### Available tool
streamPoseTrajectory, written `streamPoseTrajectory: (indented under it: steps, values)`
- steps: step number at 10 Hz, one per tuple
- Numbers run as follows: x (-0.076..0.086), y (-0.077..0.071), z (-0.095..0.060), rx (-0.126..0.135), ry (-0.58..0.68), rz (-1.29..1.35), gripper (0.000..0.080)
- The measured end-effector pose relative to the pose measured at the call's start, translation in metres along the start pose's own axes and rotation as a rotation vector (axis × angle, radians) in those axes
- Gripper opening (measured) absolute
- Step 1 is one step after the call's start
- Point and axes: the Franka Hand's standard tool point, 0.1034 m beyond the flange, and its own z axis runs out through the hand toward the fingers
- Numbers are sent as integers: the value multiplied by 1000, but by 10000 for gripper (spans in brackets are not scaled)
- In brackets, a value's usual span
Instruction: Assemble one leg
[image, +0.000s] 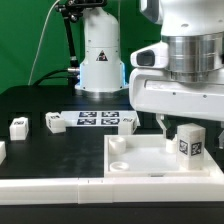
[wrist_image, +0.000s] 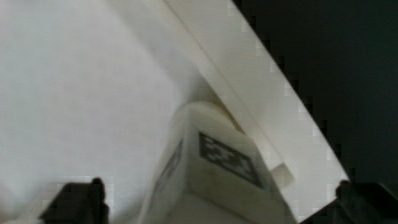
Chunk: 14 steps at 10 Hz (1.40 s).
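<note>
A leg (image: 187, 142), a small white block with a black-and-white tag, stands upright in the tray's corner at the exterior view's right. The large white square tray (image: 135, 163) lies at the front right of the table. My gripper (image: 184, 127) hangs just above this leg. In the wrist view the leg (wrist_image: 222, 165) sits between my two dark fingertips (wrist_image: 75, 201), with a gap on each side, beside the tray's raised rim (wrist_image: 240, 75). The gripper (wrist_image: 217, 205) is open and holds nothing.
Three more legs lie loose on the black table at the exterior view's left (image: 18, 127) (image: 52, 121) (image: 2, 150), and another (image: 129, 120) by the marker board (image: 95, 119). The robot base (image: 100, 55) stands at the back.
</note>
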Motion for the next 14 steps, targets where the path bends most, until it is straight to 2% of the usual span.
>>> streamPoseTrajectory:
  steps: [5, 8, 9, 10, 11, 13, 14]
  values:
    - [2, 0, -1, -22, 12, -549, 649]
    - [5, 5, -1, -23, 10, -626, 623]
    - [5, 5, -1, -23, 10, -626, 450]
    - [5, 5, -1, -23, 10, -626, 450]
    - [5, 5, -1, -22, 10, -607, 288]
    - [5, 5, 0, -22, 10, -559, 288]
    - [4, 5, 0, -17, 8, -438, 289]
